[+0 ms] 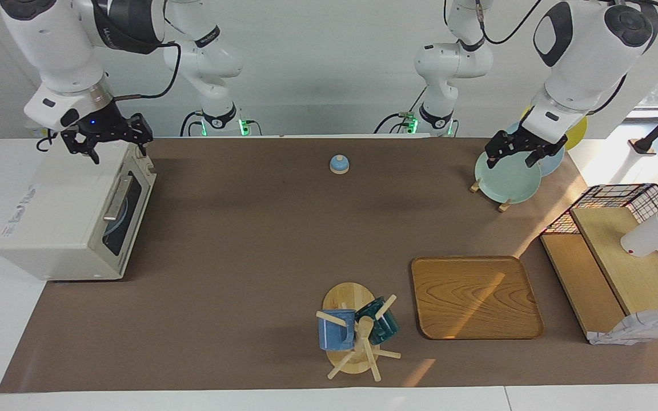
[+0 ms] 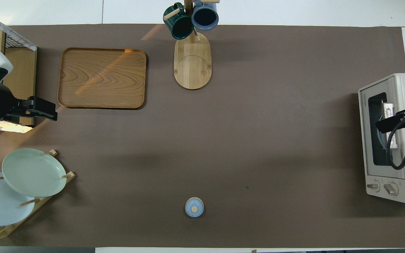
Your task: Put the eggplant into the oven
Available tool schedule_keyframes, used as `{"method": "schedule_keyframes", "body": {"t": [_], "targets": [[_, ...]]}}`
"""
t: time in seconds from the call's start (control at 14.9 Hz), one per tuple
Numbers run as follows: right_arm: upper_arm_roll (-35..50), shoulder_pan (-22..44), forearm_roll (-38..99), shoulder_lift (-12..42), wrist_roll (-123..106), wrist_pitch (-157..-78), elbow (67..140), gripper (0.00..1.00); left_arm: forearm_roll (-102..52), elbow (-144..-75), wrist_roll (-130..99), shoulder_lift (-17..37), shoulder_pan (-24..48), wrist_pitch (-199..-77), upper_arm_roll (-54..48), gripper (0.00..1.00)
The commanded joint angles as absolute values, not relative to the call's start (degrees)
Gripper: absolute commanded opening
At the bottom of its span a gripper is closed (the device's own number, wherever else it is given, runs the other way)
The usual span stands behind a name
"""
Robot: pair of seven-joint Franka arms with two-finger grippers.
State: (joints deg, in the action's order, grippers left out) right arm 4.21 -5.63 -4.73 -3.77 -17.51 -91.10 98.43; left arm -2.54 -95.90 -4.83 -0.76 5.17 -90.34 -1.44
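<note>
You have one oven (image 1: 72, 211), door shut; right gripper (image 1: 113, 144) hangs spread above it, left gripper (image 1: 513, 153), seemingly spread, between three plates (image 1: 506, 178) and a wooden tray.

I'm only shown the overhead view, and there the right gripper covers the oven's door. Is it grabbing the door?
Observer: No. In the facing view the right gripper is over the oven's top, at the edge nearest the robots, not at the door.
Operator: Is the door open?
Observer: Shut. The handle shows whole, and nothing holds it.
Operator: What is on the shelf under the left arm?
Observer: A white cup lies on its side on the shelf. No eggplant shows in either view.
</note>
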Motion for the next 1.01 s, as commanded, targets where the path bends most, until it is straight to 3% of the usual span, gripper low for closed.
{"method": "schedule_keyframes", "body": {"t": [0.0,0.34,0.94], "targets": [[1.85,-3.44,-1.76,-3.52,-10.66,-91.06,97.39,1.0,-2.64,-96.68,-4.92,-1.58,4.48,-90.53,-1.93,1.0],[-1.4,0.61,-1.58,2.62,-7.12,-86.76,89.23,1.0,-2.64,-96.68,-4.92,-1.58,4.48,-90.53,-1.93,1.0],[-1.41,2.81,-1.49,-2.46,-3.34,-87.62,95.45,1.0,-2.64,-96.68,-4.92,-1.58,4.48,-90.53,-1.93,1.0]]}}
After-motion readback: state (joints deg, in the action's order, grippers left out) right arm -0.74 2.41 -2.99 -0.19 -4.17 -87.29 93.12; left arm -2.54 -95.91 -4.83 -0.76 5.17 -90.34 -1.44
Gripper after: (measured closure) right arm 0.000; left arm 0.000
